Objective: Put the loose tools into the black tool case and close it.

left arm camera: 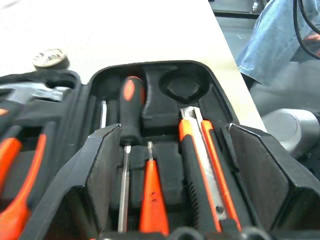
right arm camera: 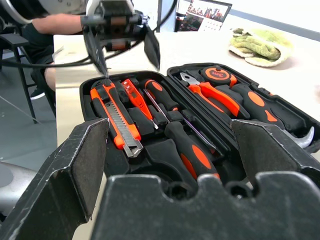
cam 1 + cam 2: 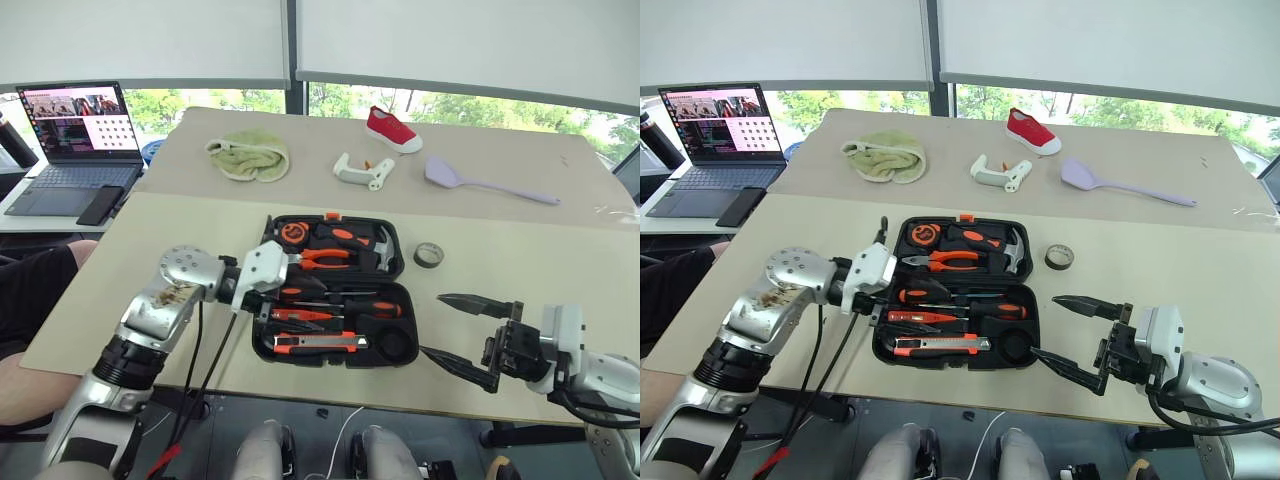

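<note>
The black tool case (image 3: 330, 290) lies open on the tabletop (image 3: 520, 260), tape roll (image 3: 428, 255) loose just right of it. Both grippers, left (image 3: 268, 303) and right (image 3: 462, 335), hover with jaws spread. The light, stiff roll suits a rim pinch.

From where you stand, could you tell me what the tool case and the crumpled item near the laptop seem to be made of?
The black tool case looks like moulded matt plastic: its shell has shaped recesses holding the tools. The pale green cloth looks like soft terry fabric, judging by its fuzzy, folded surface, though I cannot tell its fibre.
</note>
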`<state>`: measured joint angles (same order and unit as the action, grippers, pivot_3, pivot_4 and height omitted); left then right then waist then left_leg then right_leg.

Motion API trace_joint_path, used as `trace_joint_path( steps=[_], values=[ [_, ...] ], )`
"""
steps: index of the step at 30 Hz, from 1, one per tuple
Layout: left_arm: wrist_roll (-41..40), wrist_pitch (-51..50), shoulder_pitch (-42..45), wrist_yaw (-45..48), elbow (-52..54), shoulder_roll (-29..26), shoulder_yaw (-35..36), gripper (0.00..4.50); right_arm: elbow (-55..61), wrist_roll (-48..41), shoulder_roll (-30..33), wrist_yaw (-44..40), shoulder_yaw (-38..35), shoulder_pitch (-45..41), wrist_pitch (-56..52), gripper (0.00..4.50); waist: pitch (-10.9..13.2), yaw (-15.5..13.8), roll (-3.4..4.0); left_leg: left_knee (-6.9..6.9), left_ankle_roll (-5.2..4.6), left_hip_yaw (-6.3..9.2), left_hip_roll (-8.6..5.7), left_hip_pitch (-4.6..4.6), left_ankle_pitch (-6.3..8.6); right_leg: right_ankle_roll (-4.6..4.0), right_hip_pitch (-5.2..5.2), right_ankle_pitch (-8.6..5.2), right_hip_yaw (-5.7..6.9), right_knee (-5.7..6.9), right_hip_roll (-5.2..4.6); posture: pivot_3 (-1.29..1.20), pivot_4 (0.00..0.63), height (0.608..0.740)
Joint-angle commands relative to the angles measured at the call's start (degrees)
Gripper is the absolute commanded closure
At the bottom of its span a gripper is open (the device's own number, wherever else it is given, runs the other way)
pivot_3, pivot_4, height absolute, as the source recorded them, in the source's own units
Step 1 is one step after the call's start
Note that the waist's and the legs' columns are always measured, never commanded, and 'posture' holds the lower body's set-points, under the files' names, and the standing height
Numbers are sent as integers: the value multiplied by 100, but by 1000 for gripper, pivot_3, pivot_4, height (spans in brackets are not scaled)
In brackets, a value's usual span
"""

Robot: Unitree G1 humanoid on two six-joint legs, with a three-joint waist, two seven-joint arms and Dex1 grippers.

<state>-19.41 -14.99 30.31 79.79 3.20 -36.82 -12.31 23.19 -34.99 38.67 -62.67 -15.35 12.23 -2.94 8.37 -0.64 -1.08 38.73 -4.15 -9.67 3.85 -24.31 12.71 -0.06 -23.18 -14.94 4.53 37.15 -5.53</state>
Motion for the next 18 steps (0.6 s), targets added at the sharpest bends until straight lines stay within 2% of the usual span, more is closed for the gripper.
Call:
trace_joint_path(
  steps=[1, 5, 8, 15, 18],
  values=[
    [-165, 272, -279, 306, 139, -69, 6, 2388, 132, 2, -52, 112, -7, -31, 30, 0, 0, -2, 0, 0, 0, -1, -1, 0, 0, 0, -1, 0, 0, 0, -2, 0, 150, 736],
    [165, 409, -580, 111, 153, -4, -252, 3589, 147, 16, -65, 186, 6, -4, 52, 0, 0, -12, 0, 1, 1, -1, -1, -1, 0, 0, 0, 0, -1, 0, -3, 0, 150, 736],
    [447, 26, -761, -335, 128, 118, -486, 4415, 162, 27, -70, 234, 3, 12, 51, 0, 0, -16, 0, 1, -2, 0, -3, -3, 2, 1, 0, 0, -1, -1, -6, 0, 150, 736],
    [1026, 133, -1136, -695, 23, 93, -940, 4415, 257, 14, -72, 359, -25, 86, 26, 0, -19, -9, 29, 1, -4, 0, -1, 8, 4, 0, 6, 0, -3, -1, -8, 0, 150, 736],
    [1031, -418, -1129, -983, -91, 154, -931, 4415, 260, 2, -59, 388, -21, 79, 18, 0, -28, -19, 40, 1, -7, 1, -2, 15, 6, 2, 10, 1, -4, -1, -13, 0, 150, 736]
  ],
)
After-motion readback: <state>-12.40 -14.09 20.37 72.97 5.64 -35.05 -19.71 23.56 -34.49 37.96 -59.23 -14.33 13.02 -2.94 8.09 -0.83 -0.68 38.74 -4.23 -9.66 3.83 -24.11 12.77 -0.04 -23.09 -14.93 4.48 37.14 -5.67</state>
